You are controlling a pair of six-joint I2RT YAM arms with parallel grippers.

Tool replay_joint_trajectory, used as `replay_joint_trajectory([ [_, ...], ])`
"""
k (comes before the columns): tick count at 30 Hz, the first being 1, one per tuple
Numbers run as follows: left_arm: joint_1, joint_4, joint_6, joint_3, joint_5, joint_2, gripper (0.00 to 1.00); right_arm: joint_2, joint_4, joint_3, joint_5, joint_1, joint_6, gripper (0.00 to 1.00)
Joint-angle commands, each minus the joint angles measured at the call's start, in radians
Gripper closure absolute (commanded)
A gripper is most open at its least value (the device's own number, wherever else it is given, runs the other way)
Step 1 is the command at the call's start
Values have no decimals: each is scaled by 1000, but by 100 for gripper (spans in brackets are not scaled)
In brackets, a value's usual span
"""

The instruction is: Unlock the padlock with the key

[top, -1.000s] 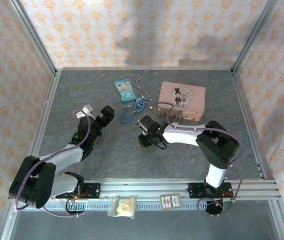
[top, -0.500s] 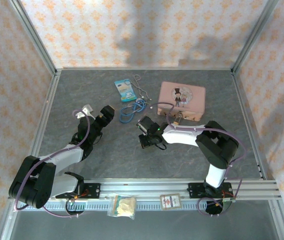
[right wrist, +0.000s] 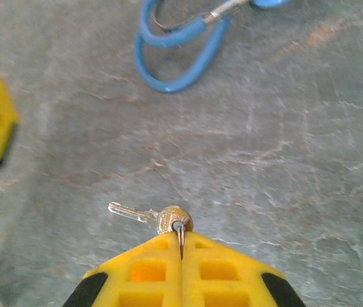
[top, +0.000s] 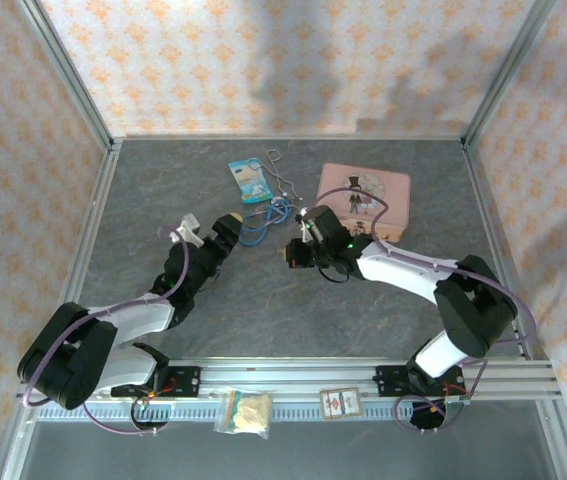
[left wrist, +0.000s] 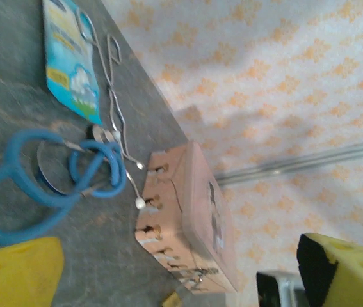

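Observation:
My right gripper [right wrist: 181,242] is shut on the ring of a small silver key [right wrist: 144,215], whose blade points left above the grey floor. In the top view, that right gripper [top: 293,255] hovers in the middle of the table, left of the pink tin [top: 375,192]. A small brass corner of the padlock [left wrist: 171,299] peeks out at the foot of the pink tin [left wrist: 197,217]; the shackle is out of sight. My left gripper [top: 231,224] is open, and its yellow fingers [left wrist: 15,275] stand far apart with nothing between them.
A blue looped cord [top: 261,222] lies between the two grippers, and a blue packet [top: 251,181] and bent wire [top: 281,172] lie behind it. On the front rail sit a small bag [top: 245,412] and a card [top: 341,402]. Patterned walls enclose the table.
The right arm has swung up and away from its base toward the tin, carrying the key. The left gripper has reached forward and right, closer to the blue cord.

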Motion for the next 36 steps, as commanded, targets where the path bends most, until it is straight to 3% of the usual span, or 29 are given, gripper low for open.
replay_joint_trajectory([
  [1,-45,127,-32,39,18,51,14,-51,91,-20,-7,2,81,100],
  [9,-113,224,3,119,101,195,46,-86,180,-57,-11,3,150,100],
  [15,-148,189,44,156,110,229,53,-92,208,-70,-20,0,168,100],
  [27,-167,120,100,168,84,242,55,-102,216,-73,-33,0,175,100],
  [36,-167,117,112,172,77,238,96,-106,219,-74,-34,0,177,100],
])
